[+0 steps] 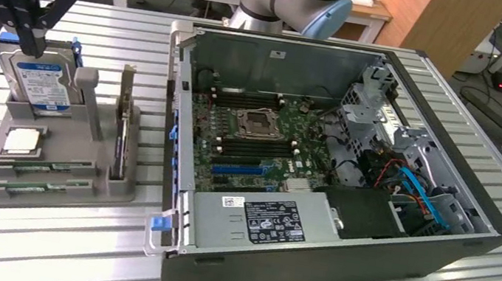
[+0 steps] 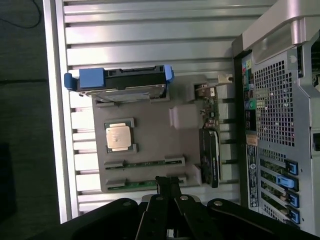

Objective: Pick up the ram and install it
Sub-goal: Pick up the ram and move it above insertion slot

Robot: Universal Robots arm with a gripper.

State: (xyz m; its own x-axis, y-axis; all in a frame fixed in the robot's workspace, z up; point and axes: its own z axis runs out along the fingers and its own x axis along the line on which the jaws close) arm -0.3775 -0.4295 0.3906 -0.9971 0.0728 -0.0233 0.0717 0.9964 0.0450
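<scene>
Two ram sticks stand on edge in slots at the front of the grey holder tray (image 1: 66, 180): one ram (image 1: 43, 168) (image 2: 145, 163) and a second ram (image 1: 35, 188) (image 2: 135, 183) beside it. Both are thin green boards. My gripper (image 1: 32, 41) (image 2: 167, 181) hangs well above the tray, at the exterior view's far left over the hard drive end. Its black fingers are shut together with nothing between them. In the wrist view the fingertips overlap the tray edge next to the second stick.
The tray also holds an upright silver hard drive (image 1: 41, 79) (image 2: 122, 85) with blue caddy, a CPU (image 1: 22, 141) (image 2: 118, 136) and a dark expansion card (image 1: 121, 129) (image 2: 210, 150) on edge. The open computer case (image 1: 173, 196) with its motherboard (image 1: 253, 126) lies at the exterior view's right.
</scene>
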